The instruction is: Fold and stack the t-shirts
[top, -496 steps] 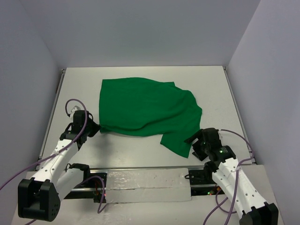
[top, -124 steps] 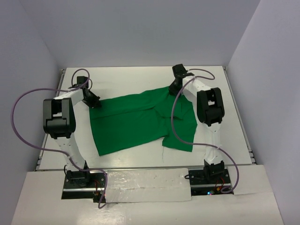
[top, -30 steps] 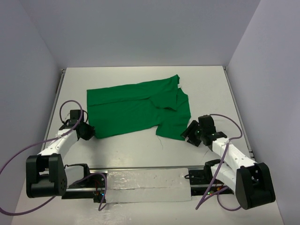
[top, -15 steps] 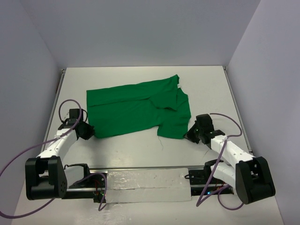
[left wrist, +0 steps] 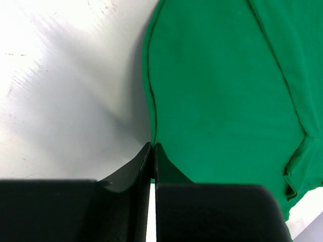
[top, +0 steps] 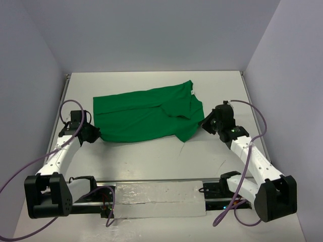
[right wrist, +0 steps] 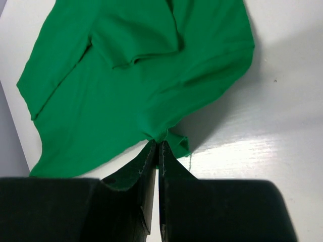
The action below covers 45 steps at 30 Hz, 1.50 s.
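Left fingers (left wrist: 137,166) clamped on the t-shirt (top: 141,116) at its left edge. Right fingers (right wrist: 145,164) pinched together on a bunched bit of its near-right edge. The t-shirt lies spread on the white surface (top: 151,159), mostly flat, a fold across the right part, white label (top: 192,92) at the far-right corner.

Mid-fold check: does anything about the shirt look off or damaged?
A loose green thread trails from the t-shirt edge beside the right tool. One sleeve lies folded over the body, and the t-shirt sits askew to the table edges. No tear visible.
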Available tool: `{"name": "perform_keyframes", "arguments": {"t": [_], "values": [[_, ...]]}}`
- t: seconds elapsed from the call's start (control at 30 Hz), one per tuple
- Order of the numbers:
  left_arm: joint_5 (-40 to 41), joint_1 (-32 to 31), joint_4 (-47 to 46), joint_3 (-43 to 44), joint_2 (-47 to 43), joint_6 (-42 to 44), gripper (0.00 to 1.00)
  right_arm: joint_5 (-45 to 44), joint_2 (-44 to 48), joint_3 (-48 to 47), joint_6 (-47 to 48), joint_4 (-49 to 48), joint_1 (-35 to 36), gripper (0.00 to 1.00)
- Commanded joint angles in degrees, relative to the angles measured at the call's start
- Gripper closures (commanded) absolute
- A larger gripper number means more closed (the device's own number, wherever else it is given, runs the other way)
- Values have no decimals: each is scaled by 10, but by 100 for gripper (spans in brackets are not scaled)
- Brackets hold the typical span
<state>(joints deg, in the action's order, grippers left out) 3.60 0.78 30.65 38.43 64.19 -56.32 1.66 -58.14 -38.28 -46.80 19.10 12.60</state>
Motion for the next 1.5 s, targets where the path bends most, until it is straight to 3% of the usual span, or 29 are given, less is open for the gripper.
{"name": "perform_keyframes", "arguments": {"t": [0.0,0.3,0.37,0.4,0.43,0.47,0.5,0.57,0.7,0.8,0.93,1.23,1.27,1.33,1.47], "values": [[-2,-2,8,26,15,11,90,-12,-29,-41,9,-10,3,91],[14,-2,30,-22,3,-4,88,-3,-31,-26,7,-20,3,91],[19,-2,35,-30,12,-15,70,-1,-29,-19,5,-22,3,91],[20,-2,35,-34,17,-18,56,1,-28,-13,4,-22,3,91],[17,-2,31,-42,21,-22,30,2,-27,-10,2,-23,3,91],[12,-2,27,-48,22,-22,20,3,-25,-7,2,-24,3,91],[8,-2,24,-53,23,-21,13,3,-24,-5,2,-24,3,91],[8,-2,21,-61,22,-21,13,1,-22,-2,2,-23,2,91],[16,-2,16,-70,13,-24,24,3,-23,-1,2,-24,3,91],[21,-2,1,-74,16,-24,41,6,-26,-2,1,-27,3,91],[17,-2,-29,-80,44,-22,55,8,-30,-2,0,-27,3,91],[20,-2,-41,-98,63,-32,58,6,-32,-1,0,-28,3,91],[20,-2,-40,-100,61,-32,63,6,-32,-2,0,-28,3,91],[22,-2,-33,-98,53,-33,87,4,-33,-3,-1,-28,3,91],[19,-2,-15,-84,25,-28,90,3,-32,-9,1,-25,3,91]]}}
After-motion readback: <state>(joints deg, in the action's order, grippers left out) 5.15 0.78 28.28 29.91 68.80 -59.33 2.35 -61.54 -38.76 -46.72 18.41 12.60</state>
